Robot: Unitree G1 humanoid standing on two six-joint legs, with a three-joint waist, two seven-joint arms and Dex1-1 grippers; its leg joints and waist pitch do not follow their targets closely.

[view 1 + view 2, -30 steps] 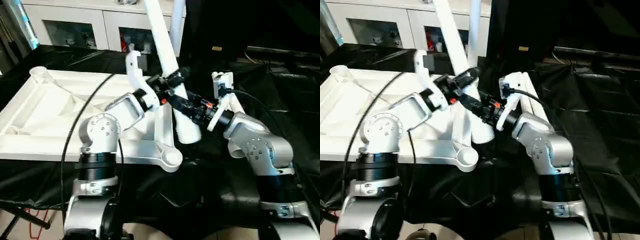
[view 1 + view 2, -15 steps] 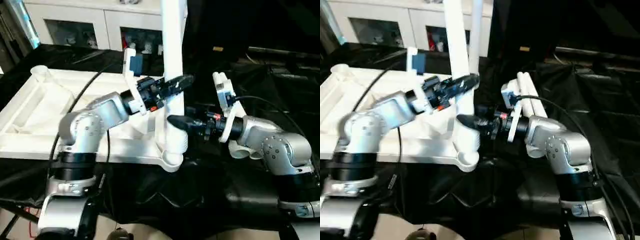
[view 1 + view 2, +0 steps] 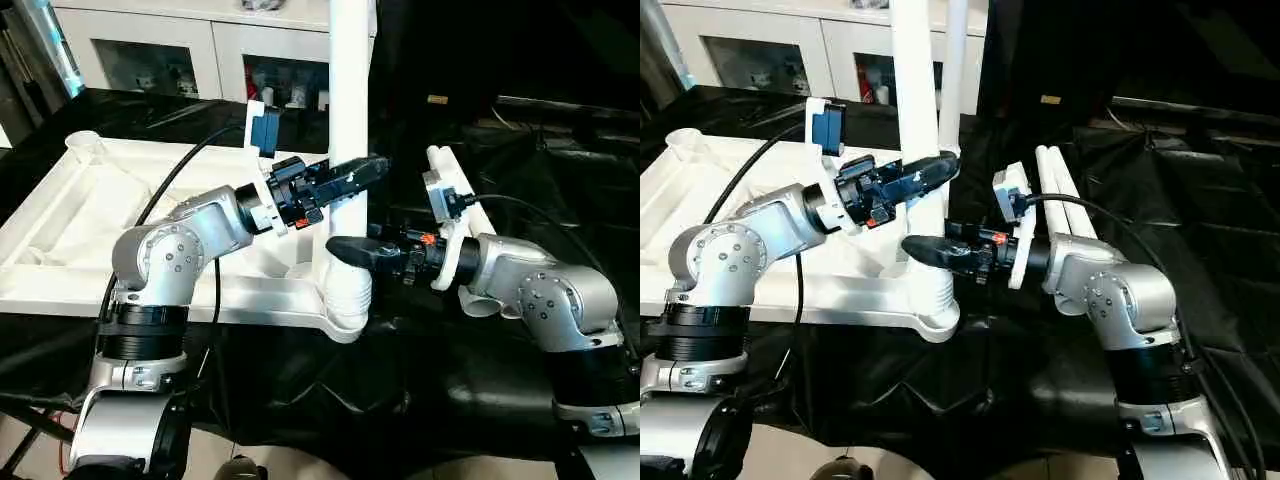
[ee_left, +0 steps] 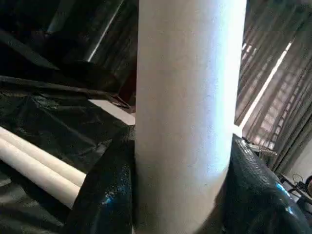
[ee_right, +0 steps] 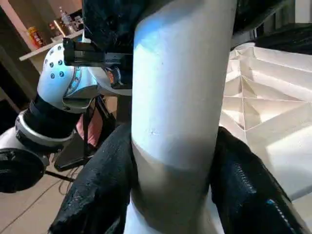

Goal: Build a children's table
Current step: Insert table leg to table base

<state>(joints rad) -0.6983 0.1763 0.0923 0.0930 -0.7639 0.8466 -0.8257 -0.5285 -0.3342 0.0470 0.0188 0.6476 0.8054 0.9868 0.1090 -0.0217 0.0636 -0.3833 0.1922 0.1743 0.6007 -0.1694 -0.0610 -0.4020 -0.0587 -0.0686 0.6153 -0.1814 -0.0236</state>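
White tube leg (image 3: 348, 110) upright, long axis vertical, foot in near corner socket (image 3: 344, 318) of upturned tabletop (image 3: 70, 225). Clamped high by left gripper (image 3: 362, 172), lower by right gripper (image 3: 343, 250), fingers (image 4: 105, 195) pressed on both sides. Spare legs (image 3: 1060, 195) flat on black cloth (image 3: 440, 380).

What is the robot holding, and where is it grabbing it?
Both grippers clamp the upright white tube leg: left gripper higher up, right gripper just above its ridged bottom end.

white tube leg (image 3: 348, 120), white ribbed tabletop (image 3: 90, 215), black glossy cloth (image 3: 400, 370) under it, black fingers (image 4: 105, 195) on silver arms (image 3: 170, 255), white cabinet (image 3: 150, 40).
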